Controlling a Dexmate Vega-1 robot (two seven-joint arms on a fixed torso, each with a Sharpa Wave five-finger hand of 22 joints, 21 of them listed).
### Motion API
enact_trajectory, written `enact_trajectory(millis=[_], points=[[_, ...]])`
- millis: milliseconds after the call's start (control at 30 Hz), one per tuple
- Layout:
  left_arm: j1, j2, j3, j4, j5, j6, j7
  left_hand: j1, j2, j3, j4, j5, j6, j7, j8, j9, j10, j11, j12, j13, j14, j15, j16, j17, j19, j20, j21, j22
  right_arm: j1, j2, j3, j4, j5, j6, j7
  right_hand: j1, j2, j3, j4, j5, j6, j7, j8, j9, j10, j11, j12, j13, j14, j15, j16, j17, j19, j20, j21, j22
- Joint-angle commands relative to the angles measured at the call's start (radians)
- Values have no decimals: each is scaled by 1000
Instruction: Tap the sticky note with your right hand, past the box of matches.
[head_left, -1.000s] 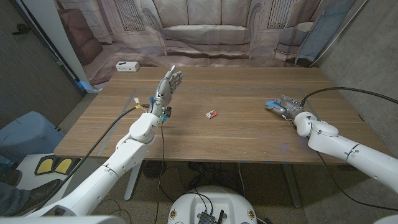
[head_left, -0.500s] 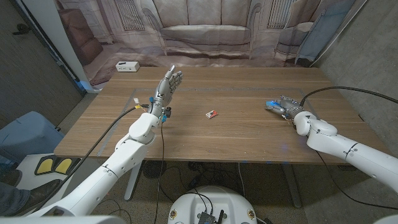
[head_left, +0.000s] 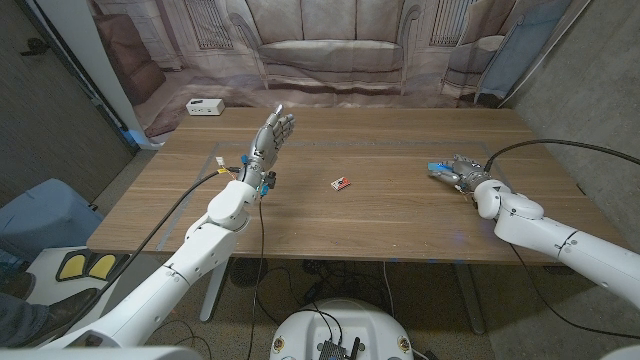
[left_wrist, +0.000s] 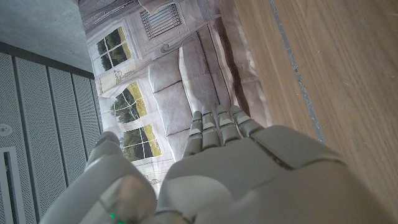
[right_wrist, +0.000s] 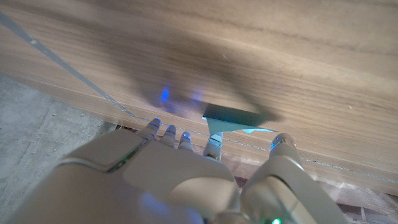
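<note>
Head view: right hand (head_left: 462, 171) at right of frame, fingers spread low over the blue sticky note (head_left: 437, 166), gripping nothing. Box of matches (head_left: 343, 183) at centre of wooden table (head_left: 400, 220). Left hand (head_left: 270, 136) upper left, raised, fingers extended, empty.

left hand (head_left: 272, 135) raised upright with fingers straight, right hand (head_left: 460, 170) low with fingers extended.
</note>
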Motion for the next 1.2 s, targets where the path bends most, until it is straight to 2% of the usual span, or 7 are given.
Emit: enact_trajectory(millis=[33, 1200], points=[[1, -3, 2, -2, 4, 1, 5, 5, 10, 2, -4, -2, 8, -5, -1, 6, 8, 2, -2, 3, 8, -4, -3, 5, 0, 10, -3, 6, 0, -7, 5, 1, 14, -23, -7, -9, -2, -1, -1, 1, 15, 2, 3, 5, -151, 6, 2, 1, -259, 8, 6, 4, -196, 5, 6, 4], [21, -3, -1, -13, 7, -5, 17, 5, 11, 1, -6, -2, 7, -5, -2, 6, 10, -1, -3, 3, 6, -3, -3, 5, -1, 9, -3, 6, 16, -19, -15, -2, 18, -93, 6, -18, -7, -6, 3, 2, 34, 3, 8, 5, -148, 6, 4, 1, -258, 9, 7, 6, -196, 7, 5, 4]])
